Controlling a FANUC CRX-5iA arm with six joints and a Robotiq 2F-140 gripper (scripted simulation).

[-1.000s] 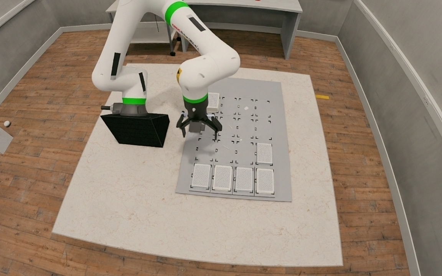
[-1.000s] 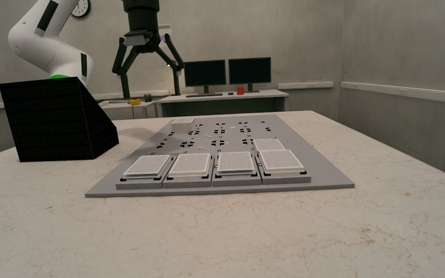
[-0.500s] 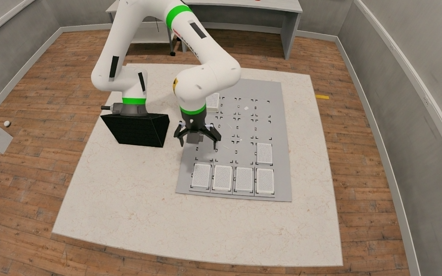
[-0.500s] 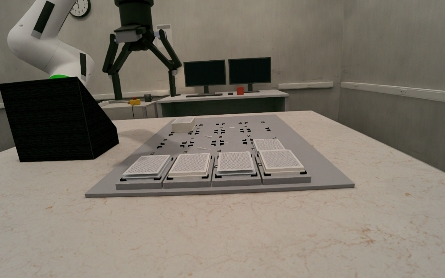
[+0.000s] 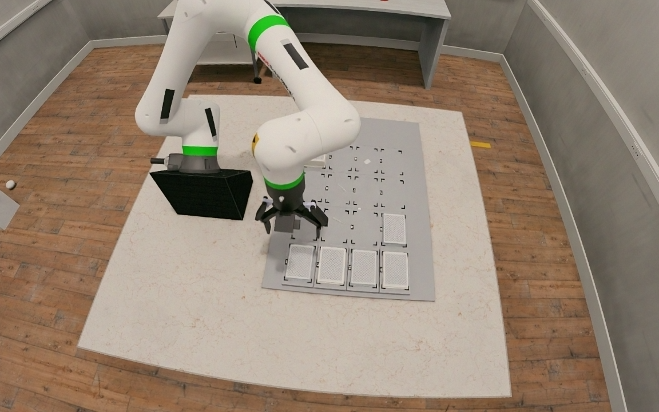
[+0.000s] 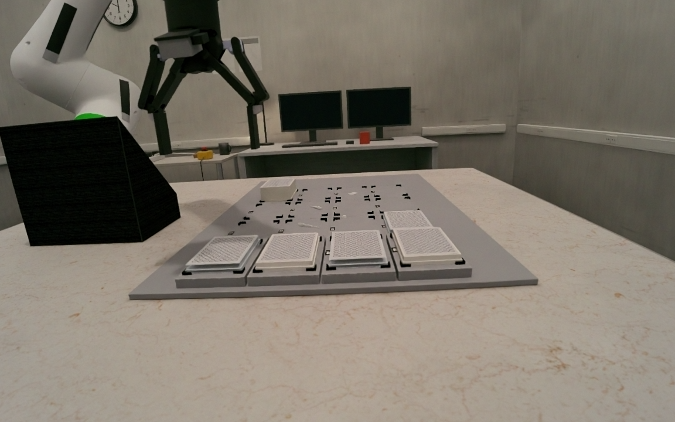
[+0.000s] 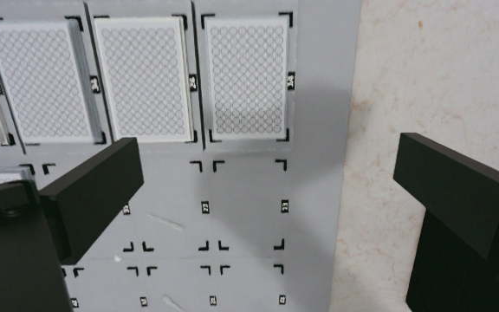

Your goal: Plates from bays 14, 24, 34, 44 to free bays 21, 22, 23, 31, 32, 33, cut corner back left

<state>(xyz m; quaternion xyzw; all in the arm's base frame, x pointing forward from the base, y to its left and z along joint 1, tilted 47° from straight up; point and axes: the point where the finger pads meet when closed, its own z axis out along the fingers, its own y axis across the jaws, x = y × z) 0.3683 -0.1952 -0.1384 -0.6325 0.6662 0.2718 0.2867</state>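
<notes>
My gripper (image 5: 293, 232) (image 6: 210, 149) (image 7: 268, 158) is open and empty, high above the deck's arm-side edge near columns 3 and 4. White sealed plates sit in the raised column: bay 14's plate (image 5: 300, 262) (image 6: 222, 251) (image 7: 247, 78), bay 24's plate (image 5: 331, 265) (image 6: 288, 248) (image 7: 145, 78), bay 34's plate (image 5: 363, 267) (image 6: 357, 246) (image 7: 43, 82) and bay 44's plate (image 5: 394, 269) (image 6: 426, 243). They look flat between their corner pieces. Their cut corners are too small to tell. No plate shows in bays 21, 22, 23, 31, 32 or 33.
The grey deck (image 5: 421, 230) (image 6: 487, 270) (image 7: 319, 130) also holds bay 43's plate (image 5: 394, 229) (image 6: 407, 219) and the tall block (image 6: 278, 190) in bay 11. Small swab-like pieces lie in bays 22 and 23, a white scrap in bay 31, and a small ball between bays 32 and 33.
</notes>
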